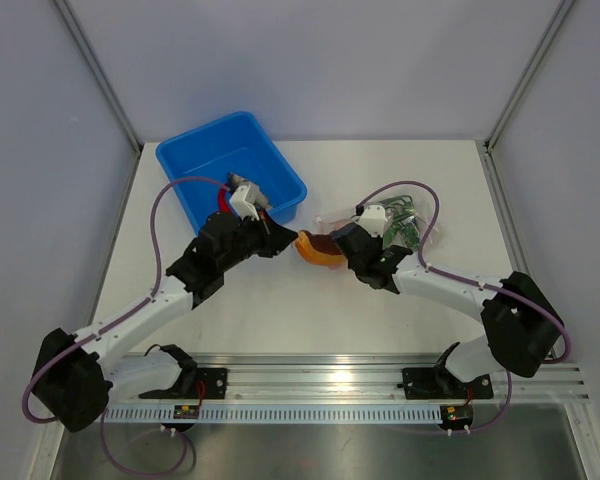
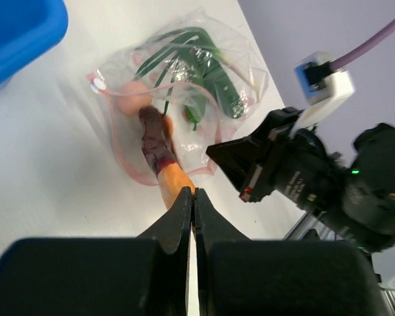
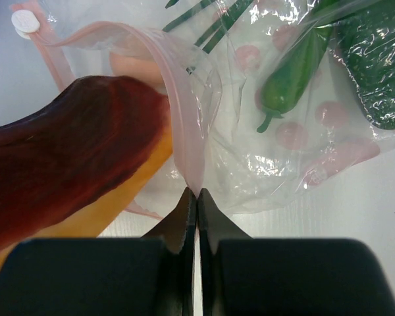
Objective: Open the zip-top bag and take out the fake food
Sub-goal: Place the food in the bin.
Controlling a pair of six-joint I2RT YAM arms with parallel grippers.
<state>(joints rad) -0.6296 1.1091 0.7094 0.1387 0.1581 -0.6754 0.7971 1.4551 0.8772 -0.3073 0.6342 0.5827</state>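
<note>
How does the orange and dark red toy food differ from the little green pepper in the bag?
The orange and dark red piece sticks halfway out of the zip-top bag, clamped by the left gripper; the green pepper lies fully inside, untouched. The red piece is longer and thicker; the pepper is slim. Both are toy foods.

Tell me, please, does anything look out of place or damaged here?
Nothing looks spilled or broken. One orange and dark red piece sticks halfway out of the mouth of the bag, held by the left gripper; the right gripper pinches the zip edge.
</note>
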